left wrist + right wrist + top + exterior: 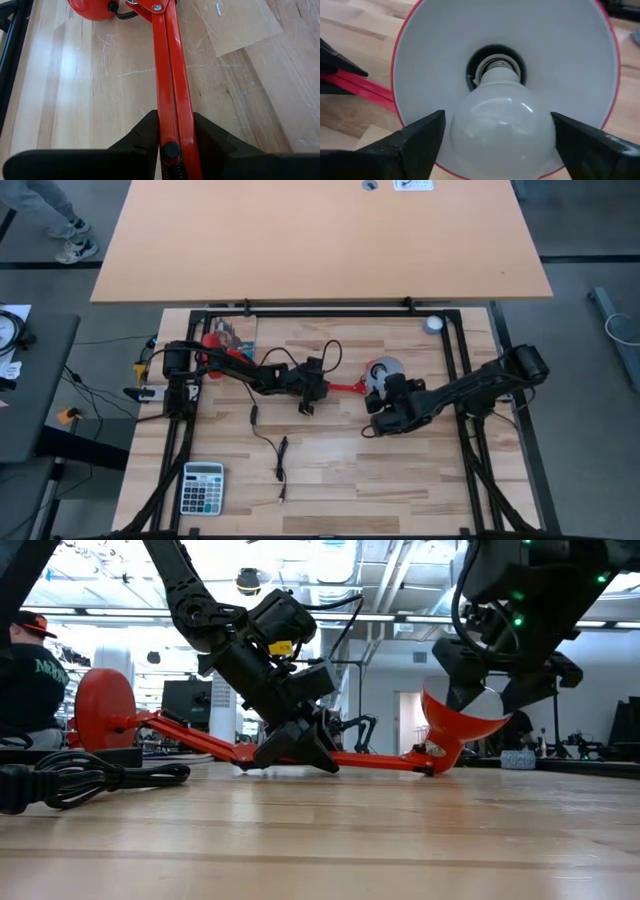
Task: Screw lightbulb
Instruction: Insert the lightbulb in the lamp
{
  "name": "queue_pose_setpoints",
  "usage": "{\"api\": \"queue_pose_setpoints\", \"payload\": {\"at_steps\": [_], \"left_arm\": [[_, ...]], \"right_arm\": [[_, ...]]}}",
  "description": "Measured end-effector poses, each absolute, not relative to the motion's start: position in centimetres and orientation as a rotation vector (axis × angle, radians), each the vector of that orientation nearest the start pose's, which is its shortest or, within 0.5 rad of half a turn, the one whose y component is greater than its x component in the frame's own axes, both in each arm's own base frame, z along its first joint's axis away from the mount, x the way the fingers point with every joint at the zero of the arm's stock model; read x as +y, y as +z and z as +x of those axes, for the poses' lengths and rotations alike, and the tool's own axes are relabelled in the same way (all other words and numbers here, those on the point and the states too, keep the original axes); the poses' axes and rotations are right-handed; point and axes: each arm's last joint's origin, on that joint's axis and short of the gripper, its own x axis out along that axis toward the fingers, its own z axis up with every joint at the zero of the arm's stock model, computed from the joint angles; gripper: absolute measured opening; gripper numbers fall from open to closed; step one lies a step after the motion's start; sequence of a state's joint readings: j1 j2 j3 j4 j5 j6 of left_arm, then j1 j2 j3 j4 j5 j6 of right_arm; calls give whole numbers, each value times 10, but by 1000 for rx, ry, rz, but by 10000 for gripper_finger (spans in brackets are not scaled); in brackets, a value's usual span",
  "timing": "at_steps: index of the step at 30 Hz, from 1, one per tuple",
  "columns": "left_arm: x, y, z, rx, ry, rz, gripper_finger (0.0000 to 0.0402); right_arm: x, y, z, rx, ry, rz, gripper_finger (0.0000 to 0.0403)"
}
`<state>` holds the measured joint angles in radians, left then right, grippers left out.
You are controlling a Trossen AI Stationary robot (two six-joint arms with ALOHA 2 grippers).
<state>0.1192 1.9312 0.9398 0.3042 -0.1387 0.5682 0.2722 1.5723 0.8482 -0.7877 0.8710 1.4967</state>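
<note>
The right gripper [495, 135], open wide, stands around the bulb [502, 122], whose base points straight ahead into the shade [420, 60] near the worktop's middle, while the left gripper [172, 140] clamps the lamp arm [170, 75].

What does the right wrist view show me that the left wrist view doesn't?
Only the right wrist view shows the lightbulb, its base in the socket inside the lamp shade, with the right gripper fingers either side of the glass and gaps visible, so not clamped. Only the left wrist view shows the left gripper closed on the red lamp arm, plus the red lamp base beyond. Both share the lamp arm, seen as a red strip in the right wrist view, and the wooden table.
</note>
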Motion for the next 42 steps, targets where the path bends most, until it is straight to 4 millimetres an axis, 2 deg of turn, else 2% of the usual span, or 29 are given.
{"api": "queue_pose_setpoints", "payload": {"at_steps": [7, 16, 20, 24, 28, 32, 38, 42], "left_arm": [[48, 117, 369, 740, 45, 549, 88], [44, 121, 367, 758, 28, 581, 96], [33, 141, 361, 741, -19, 595, 122], [18, 177, 361, 581, -5, 614, 155], [2, 191, 362, 487, -18, 626, 183], [-10, 196, 364, 429, -21, 662, 200], [-26, 212, 368, 279, 90, 711, 205], [-43, 217, 367, 218, 53, 802, 206]], "right_arm": [[46, 181, 246, 664, -1166, 470, 291], [47, 214, 246, 748, -1089, 471, 285], [51, 239, 245, 794, -976, 462, 285], [60, 260, 242, 788, -837, 427, 285], [68, 275, 235, 751, -731, 401, 286], [75, 279, 232, 730, -684, 406, 286], [86, 280, 235, 697, -629, 425, 286], [92, 281, 238, 664, -596, 448, 286]]}}
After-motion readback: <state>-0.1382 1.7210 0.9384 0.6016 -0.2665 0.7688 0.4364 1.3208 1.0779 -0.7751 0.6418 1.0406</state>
